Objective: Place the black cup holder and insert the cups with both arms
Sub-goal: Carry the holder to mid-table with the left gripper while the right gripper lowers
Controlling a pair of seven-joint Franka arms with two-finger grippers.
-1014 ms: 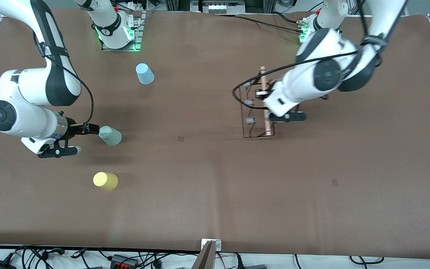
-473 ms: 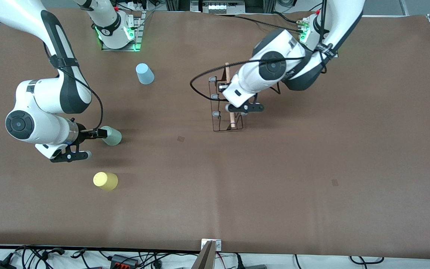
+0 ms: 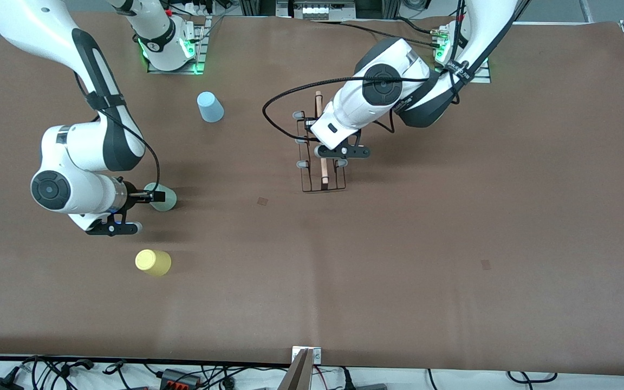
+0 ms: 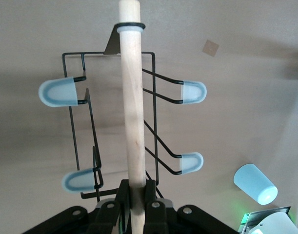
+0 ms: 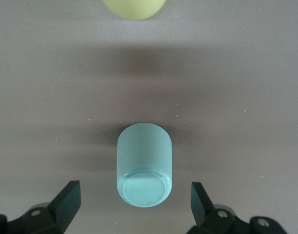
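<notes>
The black cup holder (image 3: 324,176) hangs from my left gripper (image 3: 325,154), which is shut on its wooden rod (image 4: 131,97) over the middle of the table. In the left wrist view the gripper (image 4: 137,195) clamps the rod partway along, and the grey-tipped pegs stick out on both sides. The mint green cup (image 3: 161,198) stands mouth down toward the right arm's end. My right gripper (image 3: 147,195) is open at it. In the right wrist view its fingers (image 5: 66,200) stand wide on both sides of the cup (image 5: 144,163) without touching it.
The yellow cup (image 3: 153,262) stands nearer the front camera than the mint cup and shows in the right wrist view (image 5: 134,7). The light blue cup (image 3: 210,106) stands nearer the robots' bases and shows in the left wrist view (image 4: 255,184).
My left arm has carried the cup holder toward the middle of the table. My right gripper has moved in until its open fingers flank the mint cup.
</notes>
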